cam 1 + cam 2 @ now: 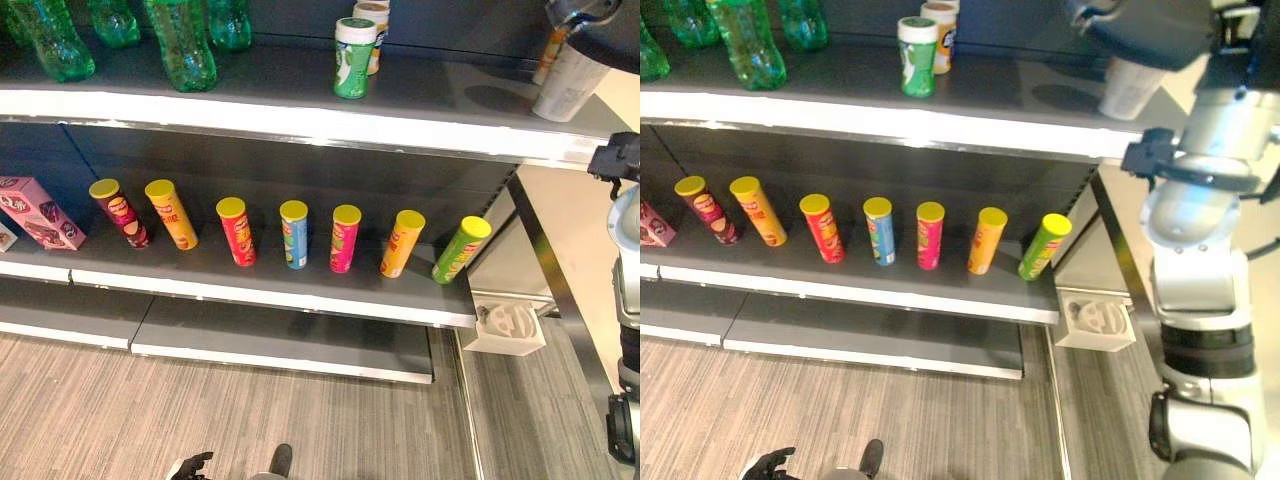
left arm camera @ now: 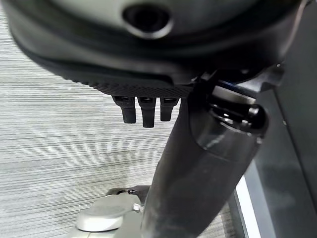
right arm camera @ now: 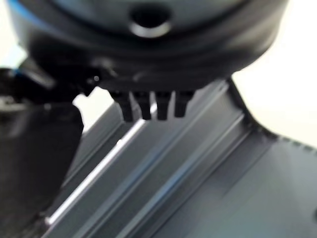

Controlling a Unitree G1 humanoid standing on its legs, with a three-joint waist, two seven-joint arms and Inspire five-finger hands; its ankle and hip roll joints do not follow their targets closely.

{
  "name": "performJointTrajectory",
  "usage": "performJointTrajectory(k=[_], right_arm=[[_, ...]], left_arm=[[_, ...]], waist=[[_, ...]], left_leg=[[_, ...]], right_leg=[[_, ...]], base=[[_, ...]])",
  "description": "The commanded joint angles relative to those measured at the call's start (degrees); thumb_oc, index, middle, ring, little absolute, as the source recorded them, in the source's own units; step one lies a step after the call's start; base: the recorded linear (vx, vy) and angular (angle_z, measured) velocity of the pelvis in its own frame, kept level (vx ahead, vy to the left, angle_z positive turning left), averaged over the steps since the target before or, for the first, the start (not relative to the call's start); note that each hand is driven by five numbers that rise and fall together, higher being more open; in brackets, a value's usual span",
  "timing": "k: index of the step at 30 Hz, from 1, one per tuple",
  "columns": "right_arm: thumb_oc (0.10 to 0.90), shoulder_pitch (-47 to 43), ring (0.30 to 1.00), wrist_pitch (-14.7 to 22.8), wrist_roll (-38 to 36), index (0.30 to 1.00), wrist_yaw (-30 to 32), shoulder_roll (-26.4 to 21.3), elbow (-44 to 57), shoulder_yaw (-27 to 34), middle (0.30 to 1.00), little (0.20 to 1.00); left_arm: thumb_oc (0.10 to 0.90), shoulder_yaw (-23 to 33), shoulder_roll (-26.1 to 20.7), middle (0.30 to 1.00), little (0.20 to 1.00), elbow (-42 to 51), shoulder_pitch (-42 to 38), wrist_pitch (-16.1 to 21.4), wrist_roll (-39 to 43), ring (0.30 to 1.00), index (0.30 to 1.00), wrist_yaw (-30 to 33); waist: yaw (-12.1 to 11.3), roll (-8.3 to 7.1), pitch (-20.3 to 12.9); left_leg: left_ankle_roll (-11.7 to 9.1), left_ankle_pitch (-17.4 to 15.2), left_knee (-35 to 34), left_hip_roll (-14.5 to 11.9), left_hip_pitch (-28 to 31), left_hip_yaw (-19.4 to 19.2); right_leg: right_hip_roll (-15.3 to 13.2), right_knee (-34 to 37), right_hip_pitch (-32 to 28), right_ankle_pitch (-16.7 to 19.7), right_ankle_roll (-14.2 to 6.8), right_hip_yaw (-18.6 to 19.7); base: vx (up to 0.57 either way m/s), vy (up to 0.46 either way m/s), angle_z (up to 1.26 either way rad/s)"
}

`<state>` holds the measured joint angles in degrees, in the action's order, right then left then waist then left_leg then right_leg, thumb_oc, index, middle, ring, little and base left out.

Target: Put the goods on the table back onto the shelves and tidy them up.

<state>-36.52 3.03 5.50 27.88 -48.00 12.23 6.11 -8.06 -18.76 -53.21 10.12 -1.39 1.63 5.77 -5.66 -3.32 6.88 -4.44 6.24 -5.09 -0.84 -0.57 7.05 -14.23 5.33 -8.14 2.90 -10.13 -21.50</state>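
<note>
Left hand [image 1: 765, 465] hangs low over grey wood-grain floor [image 1: 100, 400], fingers relaxed, nothing in it. Up and ahead of it, on the dark middle shelf [image 1: 300, 285]: pink cardboard box [image 1: 40, 212], then a row of yellow-lidded cardboard crisp tubes [image 1: 294, 235], spaced apart. The lime-green end tube [image 1: 460, 250] leans most. Top shelf [image 1: 250, 85]: green plastic bottles [image 1: 180, 40], green-and-white canister [image 1: 353, 58]. Right hand [image 1: 1140, 30] is raised well clear of a white paper tub [image 1: 568, 82] at that shelf's right end; it isn't gripping it. Looks late-stage: maybe straightening the tubes.
</note>
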Motion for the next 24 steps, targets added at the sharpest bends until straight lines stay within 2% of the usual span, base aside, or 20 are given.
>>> performJointTrajectory(k=[1, 5, 8, 10, 11, 13, 14, 15, 16, 18, 21, 22, 23, 24], right_arm=[[0.8, 2.79, 0.9, 7.49, -10.96, 0.9, -4.42, -1.02, 6.06, 4.08, 0.9, 0.9], [0.8, 11.42, 0.9, 11.65, -29.29, 0.9, -15.03, 1.17, 6.61, 4.99, 0.9, 0.9], [0.8, 18.37, 0.9, 11.51, -37.91, 0.9, -22.8, 1.11, 6.4, 5.67, 0.9, 0.9], [0.8, 20.96, 0.9, 11.45, -39.8, 0.9, -24.89, 1.64, 6.41, 6.44, 0.9, 0.9], [0.8, 25.48, 0.9, 11.28, -45.67, 0.9, -29.15, 4.37, 6.1, 6.0, 0.9, 0.9], [0.8, 35.36, 0.9, 6.85, -52.78, 0.9, -39.21, 6.32, 6.87, 4.77, 0.9, 0.9], [0.8, 37.76, 0.9, 6.05, -54.52, 0.9, -41.21, 7.78, 6.85, 3.91, 0.9, 0.9], [0.8, 42.07, 0.9, 3.32, -56.68, 0.9, -44.74, 10.1, 5.57, 1.66, 0.9, 0.9], [0.8, 43.73, 0.9, 2.8, -56.61, 0.9, -45.71, 11.03, 4.51, 0.6, 0.9, 0.9], [0.8, 50.24, 0.9, -1.36, -56.03, 0.9, -50.45, 12.72, 1.87, -2.46, 0.9, 0.9], [0.8, 52.99, 0.9, -3.25, -55.38, 0.9, -53.35, 12.76, -0.2, -3.88, 0.9, 0.9], [0.8, 54.69, 0.9, -4.04, -52.22, 0.9, -54.23, 11.72, -4.84, -5.83, 0.9, 0.9], [0.8, 54.59, 0.9, -3.96, -52.19, 0.9, -54.27, 11.72, -4.97, -5.92, 0.9, 0.9], [0.8, 55.03, 0.9, -3.99, -48.8, 0.9, -54.04, 11.13, -7.57, -6.56, 0.9, 0.9]], left_arm=[[0.8, -0.89, -1.78, 0.9, 0.9, 0.88, -0.11, 1.23, -1.74, 0.9, 0.9, 0.18], [0.8, -0.02, -1.94, 0.9, 0.9, 2.17, 0.26, 1.89, -1.48, 0.9, 0.9, -1.71], [0.8, 0.67, -2.3, 0.9, 0.9, 2.7, -0.26, 2.49, -2.13, 0.9, 0.9, -3.0], [0.8, 0.69, -2.44, 0.9, 0.9, 2.9, -0.3, 2.65, -2.44, 0.9, 0.9, -3.55], [0.8, 0.93, -2.62, 0.9, 0.9, 2.83, -1.0, 3.04, -2.8, 0.9, 0.9, -4.02], [0.8, 2.03, -3.0, 0.9, 0.9, 3.79, -1.38, 3.97, -4.24, 0.9, 0.9, -6.23], [0.8, 2.01, -3.04, 0.9, 0.9, 3.77, -1.44, 4.16, -4.58, 0.9, 0.9, -6.44], [0.8, 2.59, -3.06, 0.9, 0.9, 3.57, -1.74, 4.18, -4.93, 0.9, 0.9, -7.2], [0.8, 2.72, -2.87, 0.9, 0.9, 3.19, -1.76, 4.34, -5.21, 0.9, 0.9, -7.34], [0.8, 3.68, -2.28, 0.9, 0.9, 1.9, -1.55, 4.76, -5.72, 0.9, 0.9, -8.24], [0.8, 3.88, -2.29, 0.9, 0.9, 1.32, -1.32, 4.99, -6.44, 0.9, 0.9, -8.75], [0.8, 3.82, -2.36, 0.9, 0.9, 0.86, -1.27, 5.21, -7.03, 0.9, 0.9, -9.28], [0.8, 3.86, -2.36, 0.9, 0.9, 0.86, -1.25, 5.22, -7.03, 0.9, 0.9, -9.28], [0.8, 3.73, -2.3, 0.9, 0.9, 0.72, -1.26, 5.22, -7.2, 0.9, 0.9, -9.42]], waist=[[-0.92, 1.08, -4.7], [0.46, 1.29, -4.61], [1.18, 1.16, -4.6], [1.2, 1.11, -4.75], [1.71, 1.02, -4.77], [2.57, 0.63, -5.04], [2.65, 0.55, -5.19], [3.05, 0.41, -5.24], [3.15, 0.37, -5.29], [3.88, 0.24, -5.35], [4.11, 0.19, -5.41], [4.19, 0.08, -5.28], [4.24, 0.07, -5.27], [4.27, 0.06, -5.15]], left_leg=[[-0.83, -8.37, 0.09, -4.01, 3.96, -5.05], [-1.26, -8.23, 0.09, -4.83, 4.35, -6.53], [-1.55, -8.19, 0.09, -5.36, 4.61, -7.39], [-1.65, -8.3, 0.09, -5.58, 4.81, -7.61], [-1.74, -8.28, 0.09, -5.79, 5.01, -8.05], [-1.93, -8.45, 0.09, -6.08, 5.53, -8.72], [-1.97, -8.47, 0.09, -6.13, 5.59, -8.9], [-2.06, -8.38, 0.09, -6.27, 5.67, -9.29], [-2.06, -8.37, 0.09, -6.25, 5.7, -9.38], [-2.12, -8.27, 0.09, -6.16, 5.81, -9.72], [-2.18, -8.26, 0.09, -6.13, 5.89, -9.68], [-2.19, -8.18, 0.09, -6.01, 5.9, -9.72], [-2.19, -8.19, 0.09, -6.01, 5.92, -9.72], [-2.18, -8.16, 0.09, -5.97, 5.9, -9.71]], right_leg=[[-1.21, -0.33, 2.45, 1.56, -1.8, -1.21], [-0.57, -0.33, 3.1, 1.44, -1.55, 0.09], [-0.22, -0.33, 3.44, 1.38, -1.35, 0.73], [-0.1, -0.33, 3.45, 1.32, -1.3, 0.85], [0.05, -0.33, 3.57, 1.35, -1.16, 1.25], [0.25, -0.33, 3.59, 1.28, -1.08, 1.8], [0.3, -0.33, 3.61, 1.27, -1.07, 1.88], [0.29, -0.33, 3.75, 1.34, -1.02, 2.07], [0.25, -0.33, 3.76, 1.39, -1.01, 2.04], [0.12, -0.33, 3.76, 1.55, -1.01, 2.14], [-0.04, -0.38, 3.69, 1.57, -1.04, 1.95], [-0.18, -0.45, 3.62, 1.69, -1.1, 1.93], [-0.18, -0.45, 3.6, 1.68, -1.1, 1.93], [-0.26, -0.47, 3.61, 1.74, -1.15, 1.88]], base=[[-0.03, -0.023, -0.29], [-0.03, -0.015, -0.27], [-0.02, -0.014, -0.23], [-0.01, -0.009, -0.22], [-0.02, -0.01, -0.15], [-0.02, -0.013, -0.12], [-0.02, -0.004, -0.1], [-0.02, 0.002, -0.17], [-0.02, 0.007, -0.15], [-0.02, 0.012, -0.14], [0.0, 0.004, -0.05], [0.0, 0.0, 0.0], [0.0, 0.0, 0.0], [0.0, 0.0, 0.0]])
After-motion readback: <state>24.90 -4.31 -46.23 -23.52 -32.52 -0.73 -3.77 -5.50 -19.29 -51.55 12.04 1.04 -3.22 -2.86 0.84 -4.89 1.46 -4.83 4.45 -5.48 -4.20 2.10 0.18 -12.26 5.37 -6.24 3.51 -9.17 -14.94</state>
